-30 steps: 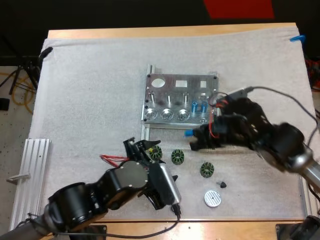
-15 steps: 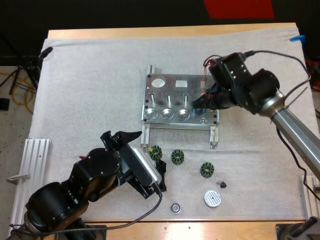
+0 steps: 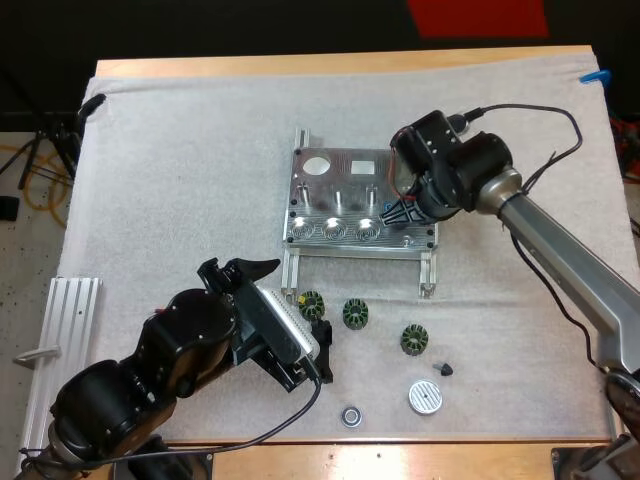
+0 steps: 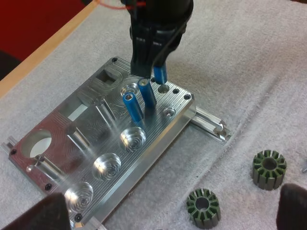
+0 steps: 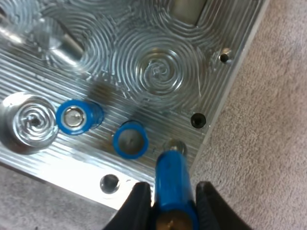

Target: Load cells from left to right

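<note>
Arriving at the fixture [image 3: 330, 190], right gripper [image 5: 171, 203] is clamping the third blue cell [image 5: 171, 177] just above its next empty hole [image 5: 175, 144], lining up insertion.

Two blue cells [image 5: 79, 117] stand in the fixture [image 5: 158, 72], third cell [image 5: 172, 177] just above.

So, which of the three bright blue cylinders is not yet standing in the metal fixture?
The bright blue cylinder clamped in the right claw, poised at the empty hole; the other two stand in the machined metal fixture.
</note>
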Robot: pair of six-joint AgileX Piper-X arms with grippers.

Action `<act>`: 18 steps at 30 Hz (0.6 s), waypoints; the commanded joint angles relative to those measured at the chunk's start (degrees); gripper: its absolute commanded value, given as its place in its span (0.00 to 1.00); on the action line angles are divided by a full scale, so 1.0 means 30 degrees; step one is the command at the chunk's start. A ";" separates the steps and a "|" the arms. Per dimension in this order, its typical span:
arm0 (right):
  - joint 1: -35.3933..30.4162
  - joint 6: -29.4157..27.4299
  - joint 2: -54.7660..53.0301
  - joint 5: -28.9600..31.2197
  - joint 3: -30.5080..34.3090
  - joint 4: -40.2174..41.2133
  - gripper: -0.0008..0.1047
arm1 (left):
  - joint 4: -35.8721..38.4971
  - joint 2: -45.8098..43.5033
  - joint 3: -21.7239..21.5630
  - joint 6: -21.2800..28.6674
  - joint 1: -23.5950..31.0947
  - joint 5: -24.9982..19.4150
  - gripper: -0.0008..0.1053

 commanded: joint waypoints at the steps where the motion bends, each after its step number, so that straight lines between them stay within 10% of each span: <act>1: -0.0069 -0.0221 -0.0031 0.0154 -0.0186 -0.0167 0.01 | -0.0057 -0.0124 -0.0106 0.0035 -0.0022 0.0038 0.80; 18: -0.0061 -0.0216 0.0977 0.1061 -0.0122 -0.0614 0.01 | -0.0057 -0.0124 -0.0106 0.0035 -0.0022 0.0389 0.80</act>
